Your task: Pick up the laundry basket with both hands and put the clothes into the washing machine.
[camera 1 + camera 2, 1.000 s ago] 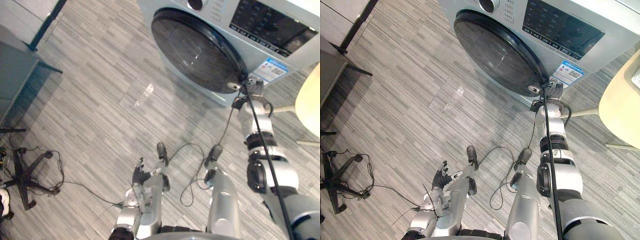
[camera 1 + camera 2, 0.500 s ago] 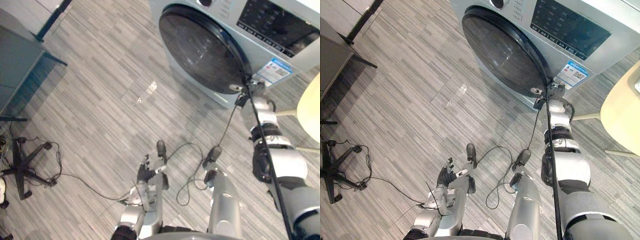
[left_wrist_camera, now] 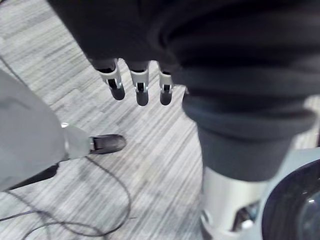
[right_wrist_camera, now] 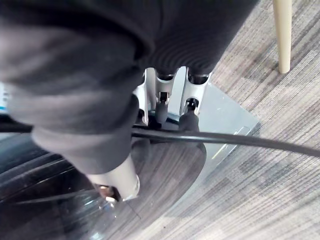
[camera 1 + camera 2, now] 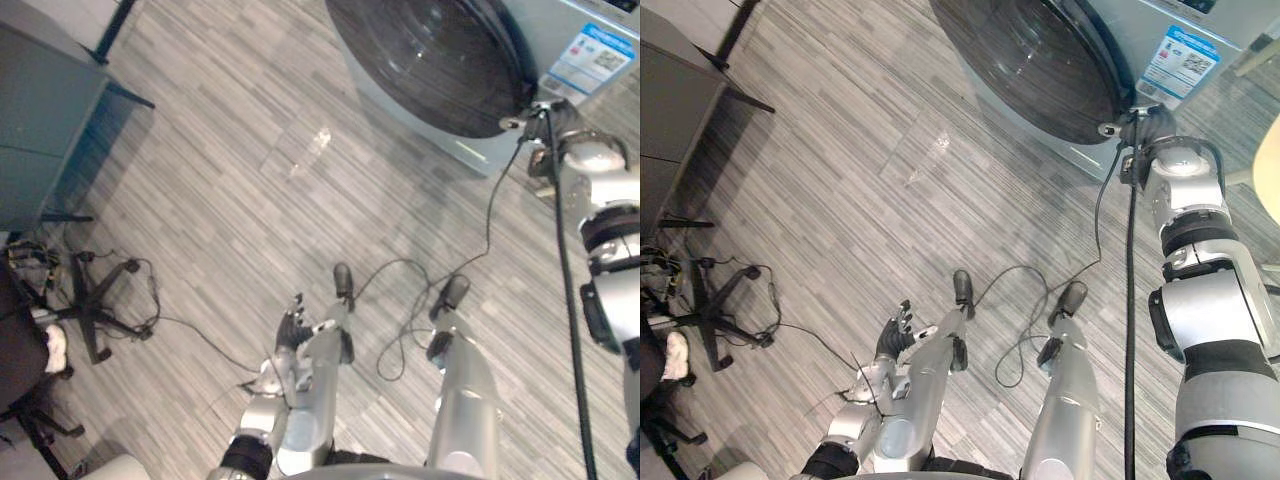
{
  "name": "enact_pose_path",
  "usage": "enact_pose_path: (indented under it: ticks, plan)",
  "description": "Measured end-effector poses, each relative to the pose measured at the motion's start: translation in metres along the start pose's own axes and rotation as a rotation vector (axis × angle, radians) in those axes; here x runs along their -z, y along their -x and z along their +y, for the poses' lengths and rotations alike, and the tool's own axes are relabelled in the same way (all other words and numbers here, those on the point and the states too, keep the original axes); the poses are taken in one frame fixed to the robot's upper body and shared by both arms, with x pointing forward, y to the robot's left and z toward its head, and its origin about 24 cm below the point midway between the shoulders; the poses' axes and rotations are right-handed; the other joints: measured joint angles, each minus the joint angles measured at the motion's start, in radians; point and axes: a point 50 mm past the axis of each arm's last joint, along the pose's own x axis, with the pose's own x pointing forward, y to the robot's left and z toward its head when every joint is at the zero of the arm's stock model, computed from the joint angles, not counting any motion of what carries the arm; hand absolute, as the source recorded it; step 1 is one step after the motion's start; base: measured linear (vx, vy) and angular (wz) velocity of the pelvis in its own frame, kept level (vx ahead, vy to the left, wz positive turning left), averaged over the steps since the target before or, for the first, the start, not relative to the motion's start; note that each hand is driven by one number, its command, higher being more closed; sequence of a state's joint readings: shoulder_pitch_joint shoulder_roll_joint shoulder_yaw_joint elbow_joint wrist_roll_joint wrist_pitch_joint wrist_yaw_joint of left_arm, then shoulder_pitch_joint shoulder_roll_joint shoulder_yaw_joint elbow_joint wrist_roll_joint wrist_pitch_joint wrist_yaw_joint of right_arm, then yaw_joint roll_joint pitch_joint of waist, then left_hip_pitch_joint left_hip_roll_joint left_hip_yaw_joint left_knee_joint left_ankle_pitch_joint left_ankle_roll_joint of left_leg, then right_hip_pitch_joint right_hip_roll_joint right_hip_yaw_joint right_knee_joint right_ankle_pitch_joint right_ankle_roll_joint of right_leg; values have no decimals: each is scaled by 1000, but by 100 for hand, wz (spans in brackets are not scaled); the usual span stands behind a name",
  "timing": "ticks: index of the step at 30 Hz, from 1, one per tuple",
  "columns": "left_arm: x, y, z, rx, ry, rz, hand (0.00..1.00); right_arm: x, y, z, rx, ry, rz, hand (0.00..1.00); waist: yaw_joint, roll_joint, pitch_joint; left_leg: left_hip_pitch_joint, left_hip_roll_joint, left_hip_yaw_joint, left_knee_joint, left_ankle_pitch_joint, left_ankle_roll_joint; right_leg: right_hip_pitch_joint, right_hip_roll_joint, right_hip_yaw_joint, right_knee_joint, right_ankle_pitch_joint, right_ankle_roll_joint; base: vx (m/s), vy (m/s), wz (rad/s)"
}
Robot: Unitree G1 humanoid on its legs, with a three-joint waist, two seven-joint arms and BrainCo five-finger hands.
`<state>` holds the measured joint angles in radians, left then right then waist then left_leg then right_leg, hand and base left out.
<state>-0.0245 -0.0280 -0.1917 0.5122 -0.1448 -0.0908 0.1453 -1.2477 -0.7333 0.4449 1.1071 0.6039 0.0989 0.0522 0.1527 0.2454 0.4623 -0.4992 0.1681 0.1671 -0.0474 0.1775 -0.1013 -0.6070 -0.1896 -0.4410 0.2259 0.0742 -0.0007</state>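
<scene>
The washing machine's round dark glass door (image 5: 430, 60) is closed at the top of the eye views. My right hand (image 5: 1150, 125) is stretched out to the door's lower right edge, its small silver thumb tip by the rim. Seen from the right wrist, that hand (image 4: 167, 85) sits against the door rim with the glass (image 4: 60, 200) just past it. My left hand (image 5: 292, 335) hangs low by my side, open and holding nothing, its fingers (image 3: 137, 87) straight above the floor.
A grey cabinet (image 5: 40, 110) stands at the far left, with an office chair base (image 5: 95, 300) and loose cords in front of it. A pale chair shows at the right edge (image 5: 1270, 160), its wooden leg (image 4: 284, 35) near my right hand. Striped grey floor lies open between.
The whole picture has shifted, so the machine now sits higher and closer: the camera moved. My right hand stays at the door's edge. The left hand hangs as before.
</scene>
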Motion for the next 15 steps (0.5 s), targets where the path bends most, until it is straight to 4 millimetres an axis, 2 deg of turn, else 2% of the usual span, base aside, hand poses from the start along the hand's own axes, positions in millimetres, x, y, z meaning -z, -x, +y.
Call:
enact_pose_path:
  ticks: [5,9,10,11,12,13,15]
  plan:
    - [1,1,-2,14,6,-3,0,-7,1,14,-99,70,-3,100,-2,-1,1,26,37,13,-21,-1,-1,28,34,-36,-27,9,-16,-48,-115,-8]
    - [2,1,-1,13,5,1,0,-13,4,24,-182,141,-23,100,-7,-2,1,33,43,13,-15,-1,-1,41,48,-38,-31,13,-11,-21,-48,-14]
    - [3,2,-1,12,4,4,0,-12,4,25,-202,160,-20,0,-8,-2,2,44,47,5,-13,0,0,56,51,-43,-34,12,-13,0,0,0]
    - [4,2,-1,12,0,10,0,-11,5,26,-220,159,-23,0,-10,-2,2,48,50,-2,-5,0,0,65,53,-47,-34,9,-18,0,0,0]
    - [6,2,-1,11,-6,17,0,-15,8,37,-299,137,-54,0,-8,-2,2,54,55,-3,2,0,0,75,58,-50,-33,5,-25,33,-51,2]
    - [7,2,0,11,-8,22,0,-25,12,60,-413,107,-118,0,-4,-2,2,57,59,-8,15,4,5,77,63,-50,-32,0,-31,35,-55,-2]
    - [8,2,0,11,-12,28,0,-35,18,89,-533,73,-189,0,5,-3,2,56,58,-23,21,4,6,78,64,-51,-25,-7,-40,26,-44,4]
